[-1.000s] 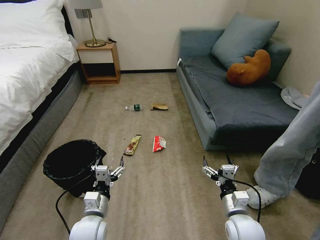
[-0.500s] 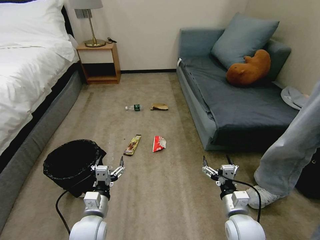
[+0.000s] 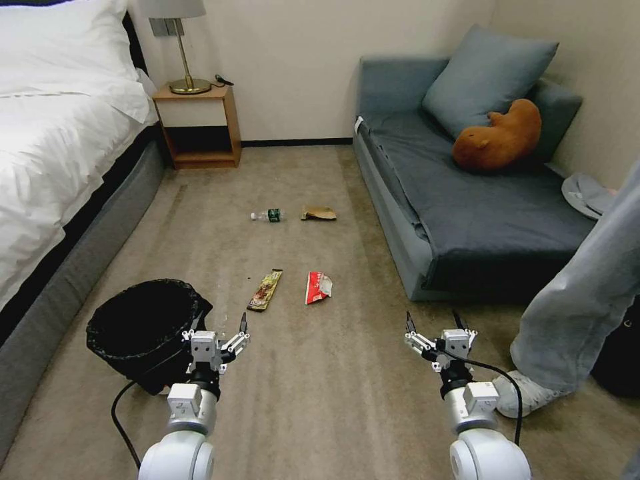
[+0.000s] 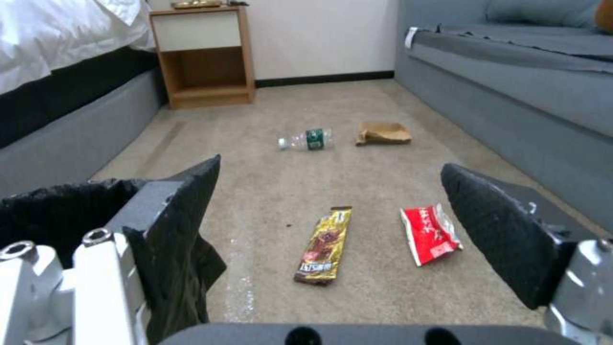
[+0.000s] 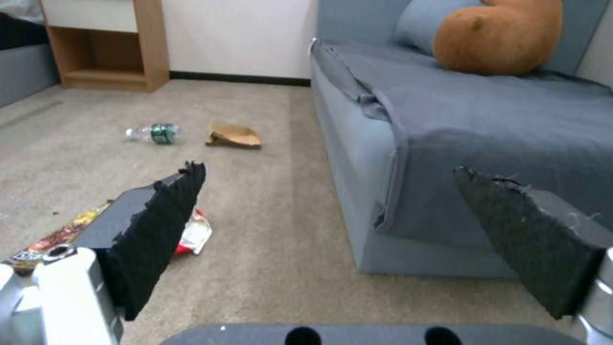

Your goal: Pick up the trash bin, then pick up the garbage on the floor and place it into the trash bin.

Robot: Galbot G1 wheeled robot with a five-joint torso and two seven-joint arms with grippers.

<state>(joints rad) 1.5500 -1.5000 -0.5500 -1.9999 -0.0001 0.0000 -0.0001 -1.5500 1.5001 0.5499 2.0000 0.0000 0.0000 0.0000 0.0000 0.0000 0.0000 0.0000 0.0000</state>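
Left gripper (image 3: 219, 331) is held level well above the carpet (image 3: 320, 373), fingers spread wide, holding nothing. It sits just beside the bin (image 3: 143, 327), on the side facing the room's middle; no contact is apparent in the head view. Right gripper (image 3: 433, 328) is likewise spread wide and empty, held well up in front of the sofa (image 3: 467, 220), well apart from the bin.

The bin stands upright on the carpet close to the bed (image 3: 60, 153), its black liner crinkled over the rim and hanging down the outside. All four litter pieces lie on the floor: gold wrapper (image 3: 265, 290) and red wrapper (image 3: 317, 287) nearer the robot, bottle (image 3: 269, 215) and paper bag (image 3: 319, 213) farther off toward the nightstand (image 3: 199, 127). A person's leg (image 3: 580, 313) stands at the right edge, touching nothing of the task.

Assessment: the task appears unstarted; the step in hand is lifting the bin. The left arm is the obvious candidate. Recommended practice: bring one finger inside the rim and one outside, then close on rim and liner together, since gripping loose liner alone would likely pull the bag free. The left wrist view shows liner folds beside the inner finger (image 4: 179, 206); the rim edge beneath is hidden, so depth should be set cautiously. Lift vertically and keep the bin level.
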